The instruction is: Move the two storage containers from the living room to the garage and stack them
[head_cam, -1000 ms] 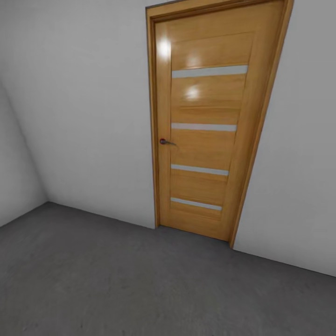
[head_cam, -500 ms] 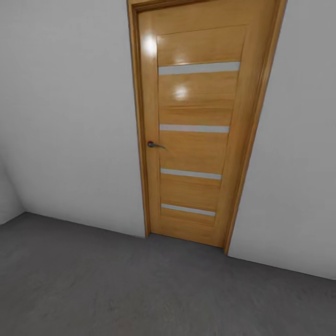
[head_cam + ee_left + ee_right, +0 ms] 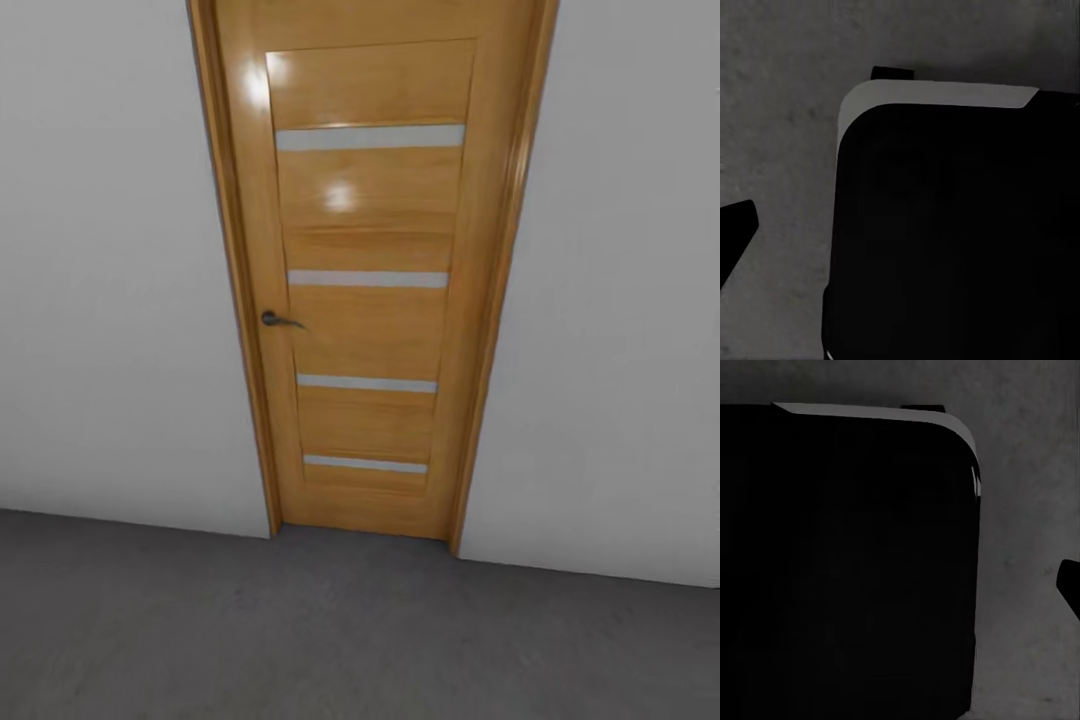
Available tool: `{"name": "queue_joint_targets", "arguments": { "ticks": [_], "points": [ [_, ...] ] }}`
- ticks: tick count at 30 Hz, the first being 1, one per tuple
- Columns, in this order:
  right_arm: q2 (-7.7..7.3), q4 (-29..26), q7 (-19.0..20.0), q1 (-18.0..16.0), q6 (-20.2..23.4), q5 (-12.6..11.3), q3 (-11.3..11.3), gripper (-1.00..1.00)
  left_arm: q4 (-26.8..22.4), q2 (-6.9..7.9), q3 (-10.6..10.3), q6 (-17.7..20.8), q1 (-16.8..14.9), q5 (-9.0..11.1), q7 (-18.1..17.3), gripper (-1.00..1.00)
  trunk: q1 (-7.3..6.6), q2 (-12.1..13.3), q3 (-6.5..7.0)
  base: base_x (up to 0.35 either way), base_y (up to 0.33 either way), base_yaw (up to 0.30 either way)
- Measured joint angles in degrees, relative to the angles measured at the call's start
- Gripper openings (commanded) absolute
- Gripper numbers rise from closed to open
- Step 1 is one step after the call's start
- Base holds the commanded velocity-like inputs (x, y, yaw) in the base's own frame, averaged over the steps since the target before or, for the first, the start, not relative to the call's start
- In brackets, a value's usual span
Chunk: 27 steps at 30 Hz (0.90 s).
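Neither container shows as you face the shut wooden door point(image 3: 365, 290) from the concrete floor point(image 3: 330, 640), arms hanging low over your dark base point(image 3: 952, 232), finger state untellable.

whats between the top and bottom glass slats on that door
In the head view, two more glass slats lie between them on the orange-wood door, with plain wood panels separating each.
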Motion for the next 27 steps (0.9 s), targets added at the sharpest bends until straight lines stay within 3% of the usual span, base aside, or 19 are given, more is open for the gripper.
{"name": "queue_joint_targets", "arguments": {
  "ticks": [7, 27],
  "points": [
    [-0.10, 0.0, 0.0, 0.0, 0.0, 0.2, 0.2, 1.00, 0.0, 0.00, 0.0, 0.0, 0.0, 0.0, 0.0, 1.00, 0.00, 0.0, 0.00, 0.322, 0.107, -0.098],
    [-0.27, 0.0, 0.0, 0.0, -0.1, 0.4, 0.6, 1.00, 0.0, 0.07, 0.0, -0.1, 0.0, 0.0, 0.0, 1.00, 0.00, 0.0, 0.00, 0.322, 0.156, -0.003]
  ]
}}
